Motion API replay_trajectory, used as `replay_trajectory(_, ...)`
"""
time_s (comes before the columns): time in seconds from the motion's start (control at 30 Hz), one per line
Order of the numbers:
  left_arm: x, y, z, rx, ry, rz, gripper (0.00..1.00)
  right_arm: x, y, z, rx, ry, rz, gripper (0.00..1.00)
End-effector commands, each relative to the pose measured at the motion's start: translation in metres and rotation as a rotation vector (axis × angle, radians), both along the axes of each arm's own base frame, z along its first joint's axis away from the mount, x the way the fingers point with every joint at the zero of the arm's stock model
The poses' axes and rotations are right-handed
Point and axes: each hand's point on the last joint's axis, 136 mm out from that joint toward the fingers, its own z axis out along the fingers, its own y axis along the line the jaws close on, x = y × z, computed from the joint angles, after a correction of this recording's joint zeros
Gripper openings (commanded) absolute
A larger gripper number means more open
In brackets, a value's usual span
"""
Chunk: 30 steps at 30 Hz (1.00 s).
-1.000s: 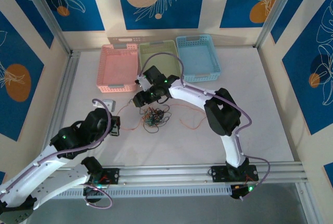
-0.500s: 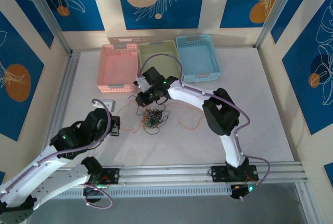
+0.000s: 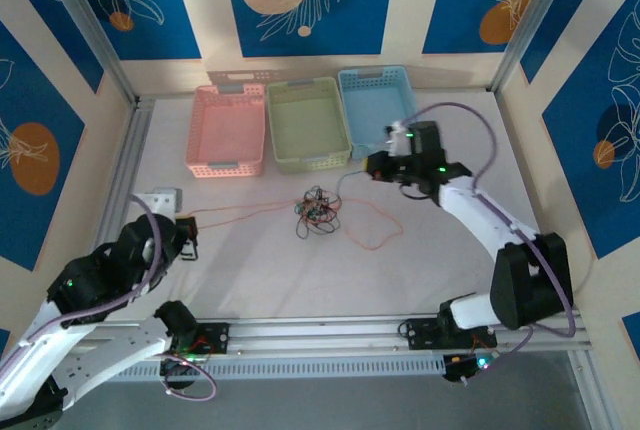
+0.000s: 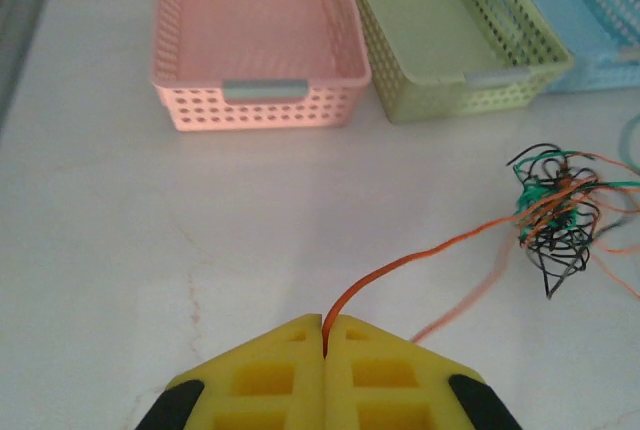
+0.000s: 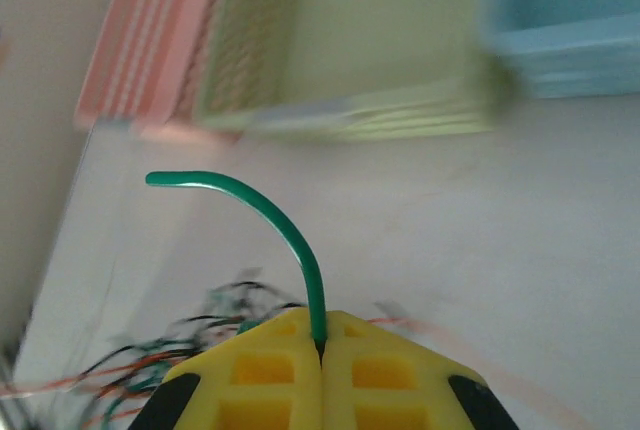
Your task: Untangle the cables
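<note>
Left hand [image 4: 323,328] clamped on orange strand [image 4: 400,268], left of cable clump [image 4: 555,205]; right hand [image 5: 320,345] clamped on green strand [image 5: 280,220], right of clump. Likely set for opposed pull.

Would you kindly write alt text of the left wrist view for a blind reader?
The left gripper, shut, pinches a red cable leading across the white table to a tangled clump; a pink basket and a green basket stand behind.

Overhead and close wrist views seemingly share the green basket [image 3: 312,160].
</note>
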Motion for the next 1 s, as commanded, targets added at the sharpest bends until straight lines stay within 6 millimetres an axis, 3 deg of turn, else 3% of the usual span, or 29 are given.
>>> replay_trajectory(0.0, -0.008, 0.035, 0.008, 0.107, -0.034, 0.08, 0.0, -0.001, -0.067, -0.017, 0.108, 0.119, -0.226, 0.0)
replay_trajectory(0.07, -0.012, 0.045, 0.013, 0.115, -0.051, 0.107, 0.0, -0.001, -0.106, -0.028, 0.154, 0.181, -0.365, 0.0)
replay_trajectory(0.13, -0.014, 0.051, 0.017, 0.11, -0.071, 0.119, 0.0, 0.001, -0.131, -0.034, 0.212, 0.208, -0.448, 0.0)
replay_trajectory(0.37, -0.016, 0.056, 0.02, 0.127, -0.081, 0.124, 0.0, -0.004, -0.188, -0.048, 0.178, 0.268, -0.673, 0.0)
replay_trajectory(0.5, -0.017, 0.06, 0.022, 0.136, -0.089, 0.136, 0.0, -0.01, -0.206, -0.056, 0.136, 0.296, -0.757, 0.0)
replay_trajectory(0.67, -0.02, 0.07, 0.034, 0.139, -0.124, 0.162, 0.0, -0.019, -0.236, -0.08, 0.117, 0.372, -0.877, 0.0)
replay_trajectory(0.83, -0.017, 0.076, 0.077, 0.137, -0.212, 0.18, 0.0, -0.025, -0.242, -0.097, 0.082, 0.413, -0.912, 0.0)
replay_trajectory(0.97, -0.012, 0.075, 0.14, 0.114, -0.334, 0.178, 0.0, -0.031, -0.248, -0.112, 0.041, 0.445, -0.94, 0.0)
